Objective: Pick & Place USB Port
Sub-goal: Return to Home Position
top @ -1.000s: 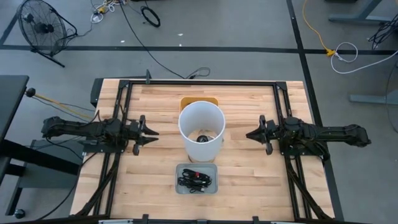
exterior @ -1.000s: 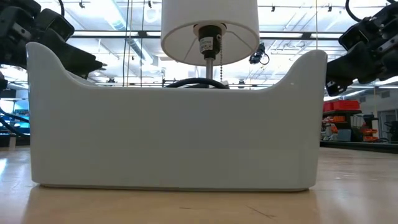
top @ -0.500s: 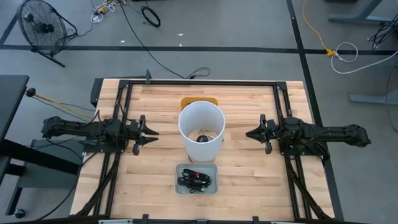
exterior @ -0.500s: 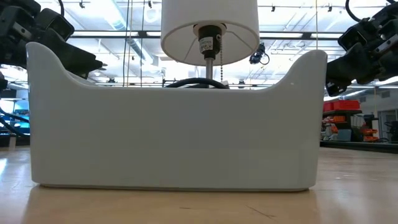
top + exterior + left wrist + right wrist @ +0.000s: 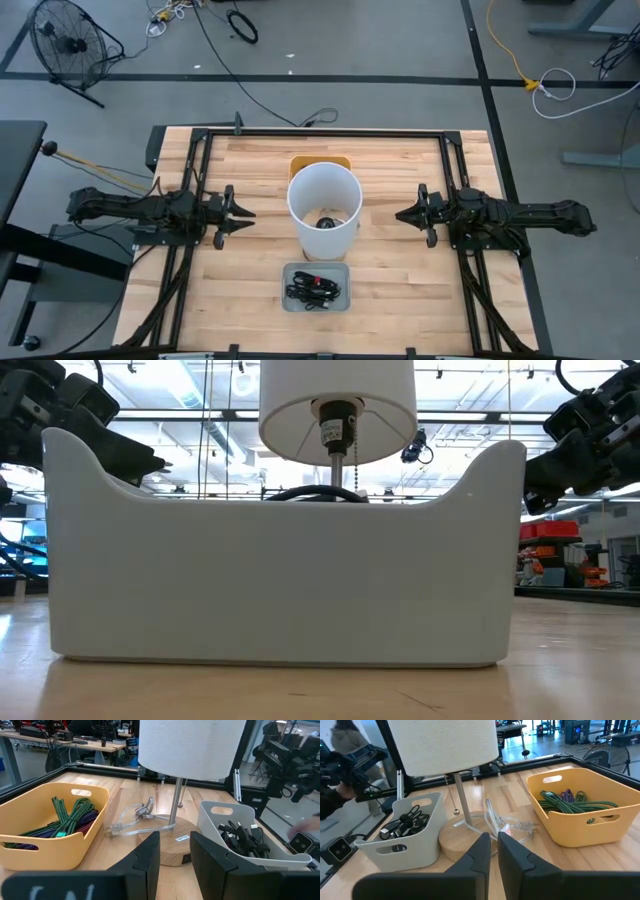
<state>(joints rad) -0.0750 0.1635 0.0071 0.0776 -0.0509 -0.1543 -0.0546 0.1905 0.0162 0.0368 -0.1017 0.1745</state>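
Wooden surface (image 5: 400, 160): lamp (image 5: 323, 205) at centre, standing between the yellow bin (image 5: 320, 160) of green cables (image 5: 70, 817) and the white bin (image 5: 286, 288) of black cables (image 5: 313, 290). Left fingers (image 5: 145, 865) slightly parted, holding nothing, well apart from the lamp. Right fingers (image 5: 475, 857) nearly together, holding nothing, likewise well apart on the opposite side. Bare boards lie between each arm and the lamp.

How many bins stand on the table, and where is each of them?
2. The yellow bin stands on one side of the lamp, partly under its shade in the high view; the white bin stands on the opposite side. No other bin shows.
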